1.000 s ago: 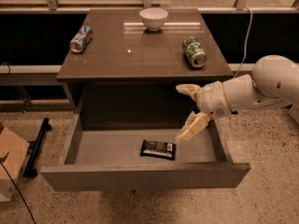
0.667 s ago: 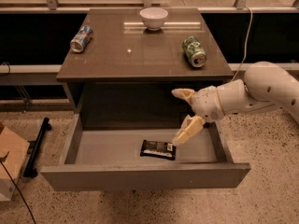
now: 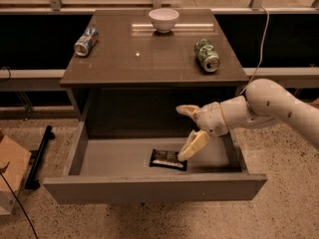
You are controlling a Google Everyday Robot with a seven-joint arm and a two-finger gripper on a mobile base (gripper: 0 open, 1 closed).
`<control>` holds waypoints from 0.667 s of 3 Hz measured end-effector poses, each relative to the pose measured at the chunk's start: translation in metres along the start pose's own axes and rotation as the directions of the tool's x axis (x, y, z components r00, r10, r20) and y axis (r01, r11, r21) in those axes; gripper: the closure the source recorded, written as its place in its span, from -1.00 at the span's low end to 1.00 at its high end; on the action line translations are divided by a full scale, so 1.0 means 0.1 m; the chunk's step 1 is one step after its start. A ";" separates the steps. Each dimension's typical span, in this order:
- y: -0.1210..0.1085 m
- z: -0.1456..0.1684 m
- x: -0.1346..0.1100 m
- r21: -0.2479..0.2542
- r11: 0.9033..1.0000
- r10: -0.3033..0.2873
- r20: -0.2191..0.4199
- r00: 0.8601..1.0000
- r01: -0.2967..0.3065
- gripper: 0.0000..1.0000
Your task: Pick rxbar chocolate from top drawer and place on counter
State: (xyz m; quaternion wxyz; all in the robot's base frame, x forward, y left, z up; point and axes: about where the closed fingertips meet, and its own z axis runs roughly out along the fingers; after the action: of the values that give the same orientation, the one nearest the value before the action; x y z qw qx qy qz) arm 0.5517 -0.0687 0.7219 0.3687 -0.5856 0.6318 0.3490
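Note:
The rxbar chocolate (image 3: 168, 159), a flat black bar with a pale label, lies on the floor of the open top drawer (image 3: 149, 188), right of its middle. My gripper (image 3: 187, 130) hangs over the drawer, just right of and above the bar. It is open, with one finger high and the other reaching down close to the bar's right end. It holds nothing. The glossy brown counter (image 3: 149, 59) is above the drawer.
On the counter stand a white bowl (image 3: 164, 19) at the back, a crushed can (image 3: 86, 41) on the left and a green can (image 3: 207, 55) on the right. A cardboard box (image 3: 10, 178) sits on the floor to the left.
My gripper has moved left and a little down, toward the bar in the drawer. The bar has not moved.

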 end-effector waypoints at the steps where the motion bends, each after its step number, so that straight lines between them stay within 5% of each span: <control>1: -0.08 0.28 0.30 -0.010 1.000 0.002 0.029 1.000 -0.001 -1.00; 2: -0.08 0.28 0.30 -0.010 1.000 0.002 0.029 1.000 -0.002 -1.00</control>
State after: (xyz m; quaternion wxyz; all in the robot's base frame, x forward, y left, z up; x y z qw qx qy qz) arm 0.5597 -0.0594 0.6819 0.3747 -0.5818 0.6253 0.3607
